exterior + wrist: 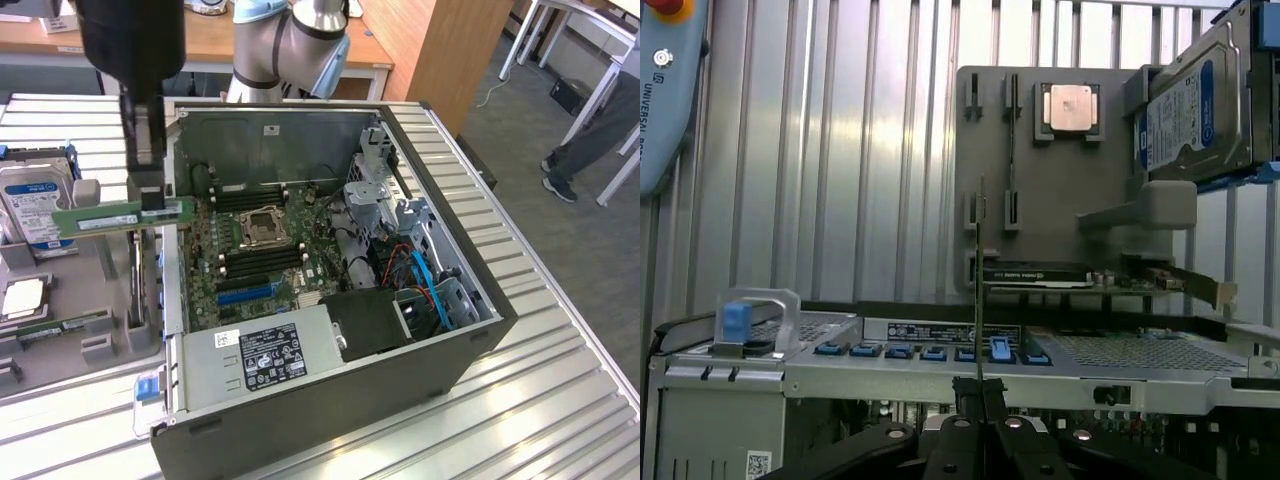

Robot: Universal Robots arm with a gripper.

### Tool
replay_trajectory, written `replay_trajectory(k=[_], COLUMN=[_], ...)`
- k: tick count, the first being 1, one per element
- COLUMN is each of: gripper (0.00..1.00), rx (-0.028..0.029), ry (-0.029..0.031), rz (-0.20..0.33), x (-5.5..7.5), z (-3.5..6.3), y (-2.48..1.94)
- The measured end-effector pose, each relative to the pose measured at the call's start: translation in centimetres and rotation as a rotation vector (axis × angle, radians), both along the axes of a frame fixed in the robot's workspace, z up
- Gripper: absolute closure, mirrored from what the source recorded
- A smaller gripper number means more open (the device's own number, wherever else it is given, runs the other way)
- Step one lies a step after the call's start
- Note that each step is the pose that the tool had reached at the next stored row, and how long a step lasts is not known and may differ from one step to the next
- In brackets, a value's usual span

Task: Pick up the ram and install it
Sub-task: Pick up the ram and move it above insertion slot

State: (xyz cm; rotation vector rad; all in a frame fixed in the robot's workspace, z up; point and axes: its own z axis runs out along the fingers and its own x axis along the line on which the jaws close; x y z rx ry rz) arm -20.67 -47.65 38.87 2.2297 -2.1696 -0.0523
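1. My gripper is closed tight on the ram, pinching its upper long edge off-centre.
2. The ram hangs level over the computer case wall on the exterior view's left, between the grey parts tray and the motherboard.
3. It probably handles as light, stiff and fragile (thin board, exposed chips), so it is best gripped by its edges and kept square.

grey carpet floor, wooden desk and upright wooden panel behind a ribbed metal table
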Motion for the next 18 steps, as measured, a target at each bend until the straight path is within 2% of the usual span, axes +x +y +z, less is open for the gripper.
replay_trajectory(k=[18], gripper=[0.89], rx=[0.0000], ry=[0.0008], rz=[0.000], x=[6.2], z=[0.00], y=[0.00])
